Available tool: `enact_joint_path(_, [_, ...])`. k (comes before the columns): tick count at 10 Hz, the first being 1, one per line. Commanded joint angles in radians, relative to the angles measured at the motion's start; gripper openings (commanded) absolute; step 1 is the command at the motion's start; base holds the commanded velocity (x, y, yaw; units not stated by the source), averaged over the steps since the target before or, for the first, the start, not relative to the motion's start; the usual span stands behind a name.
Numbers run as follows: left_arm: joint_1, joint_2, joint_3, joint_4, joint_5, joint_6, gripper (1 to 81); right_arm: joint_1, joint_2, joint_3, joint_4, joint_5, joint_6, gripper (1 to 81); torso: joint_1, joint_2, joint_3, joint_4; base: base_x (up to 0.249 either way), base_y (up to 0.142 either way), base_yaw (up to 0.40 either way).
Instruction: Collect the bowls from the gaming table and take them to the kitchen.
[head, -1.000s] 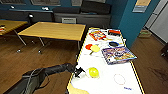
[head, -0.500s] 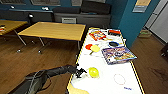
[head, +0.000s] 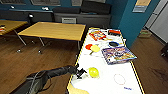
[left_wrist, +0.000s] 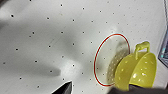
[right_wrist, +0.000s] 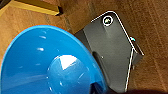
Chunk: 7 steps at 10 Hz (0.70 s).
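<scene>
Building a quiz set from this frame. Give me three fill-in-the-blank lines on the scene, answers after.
1. The left gripper is beside a bowl coloured ____.
2. The bowl large in the right wrist view is coloured ____.
3. The thin ring lying on the white table is coloured ____.

Missing words: yellow-green; blue; red.

We see an office lounge: wood-topped tables (head: 53, 30) at eleven o'clock, teal walls (head: 130, 22), dark sofa (head: 82, 15), board-game boxes (head: 118, 54).

Four bowls: yellow-green (head: 93, 72), pale yellow (head: 95, 48), red-orange (head: 88, 46), blue (right_wrist: 47, 65)
</scene>
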Motion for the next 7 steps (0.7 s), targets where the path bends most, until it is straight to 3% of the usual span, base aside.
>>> enact_joint_path(1, [-0.15, 0.017, 0.013, -0.014, 0.02, 0.001, 81.1, 0.025, -0.045, 0.016, -0.028, -0.053, -0.003, 1.0, 0.0, 0.0, 0.0, 0.0, 0.0, 0.0, 0.0])
enact_joint_path(2, [-0.15, 0.021, 0.009, -0.013, 0.02, 0.001, 81.1, 0.025, -0.045, 0.017, -0.035, -0.052, -0.003, 1.0, 0.0, 0.0, 0.0, -0.037, 0.0, 0.0, 0.0])
enact_joint_path(3, [-0.15, 0.02, 0.006, -0.013, 0.021, 0.001, 81.1, 0.025, -0.047, 0.017, -0.035, -0.052, -0.003, 1.0, 0.0, 0.0, 0.0, -0.004, 0.0, 0.0, 0.0])
enact_joint_path(5, [-0.15, 0.012, 0.006, -0.011, 0.021, 0.001, 81.1, 0.026, -0.047, 0.019, -0.038, -0.052, -0.003, 1.0, 0.0, 0.0, 0.0, -0.015, 0.0, 0.0, 0.0])
enact_joint_path(7, [-0.15, 0.014, 0.006, -0.008, 0.021, 0.001, 81.1, 0.029, -0.047, 0.022, -0.039, -0.052, -0.003, 1.0, 0.0, 0.0, 0.0, -0.015, 0.0, 0.0, 0.0])
